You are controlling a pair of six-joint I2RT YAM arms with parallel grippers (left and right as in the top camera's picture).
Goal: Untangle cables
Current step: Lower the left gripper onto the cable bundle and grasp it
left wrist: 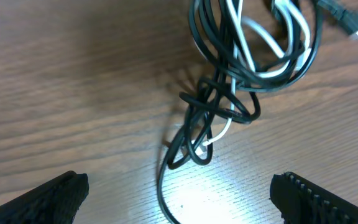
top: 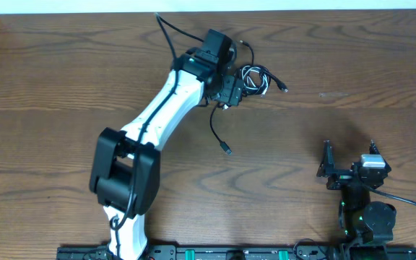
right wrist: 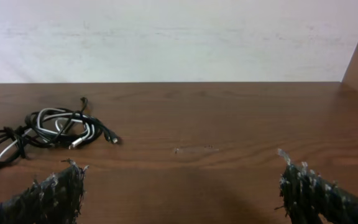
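1. Nearest to you, the right pincer [right wrist: 179,168] rests low by its base, jaws spread wide and nothing in them. The cable bundle [right wrist: 48,132] lies well apart from it, far off to its left.
2. Further out, a loose black tail [top: 225,148] runs from the bundle back toward the base and ends on the bare table [top: 63,87].
3. The left pincer [left wrist: 179,183] hovers over the wood, also released and gripping nothing. Its fingers [left wrist: 48,199] stand on either side of the black strand that leaves the knot.
4. Just ahead of this pincer sits the knot [left wrist: 216,112], where black loops cross around a white strand. Behind it lies the wider coil [left wrist: 248,59].
5. The risk, in my judgement: if you close on the knot itself, you pinch several strands together and the pull tightens it — then the whole bundle drags along the table instead of coming loose. Better to take one strand only.
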